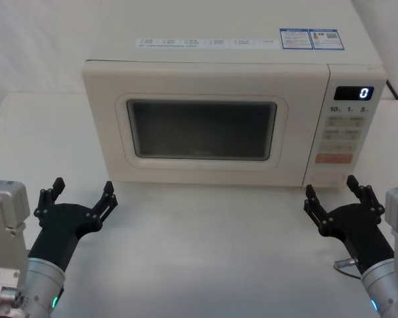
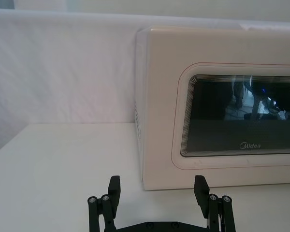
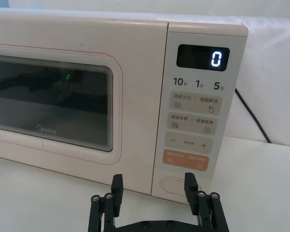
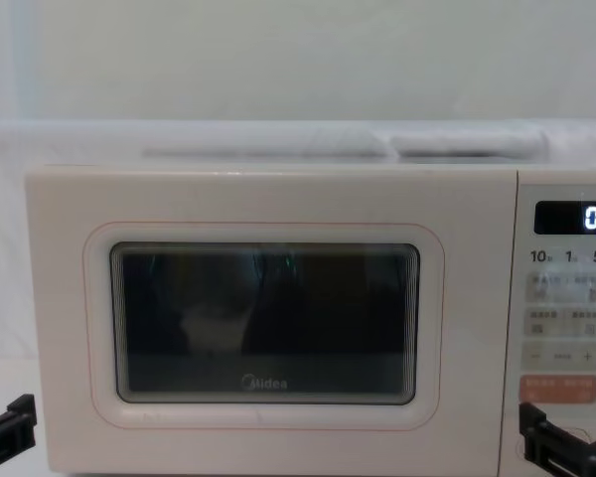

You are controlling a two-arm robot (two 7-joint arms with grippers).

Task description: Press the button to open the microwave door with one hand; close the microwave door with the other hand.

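The cream microwave door [image 1: 199, 129] with its dark window is closed flush against the oven body; its "Midea" logo shows in the chest view on the door [image 4: 263, 318]. The wide cream button [image 3: 173, 186] sits at the bottom of the control panel, under the orange keys [image 3: 186, 159]. My right gripper [image 1: 330, 187] is open, hovering over the table just in front of the panel's lower edge; in the right wrist view the gripper [image 3: 153, 180] frames the button from a short distance. My left gripper [image 1: 83, 189] is open, in front of the microwave's lower left corner, touching nothing.
The microwave stands on a white table [image 1: 205, 252] with free room in front of it. The display [image 1: 363, 93] reads 0. A black power cord [image 3: 251, 113] runs down behind the oven's right side. White cloth hangs behind.
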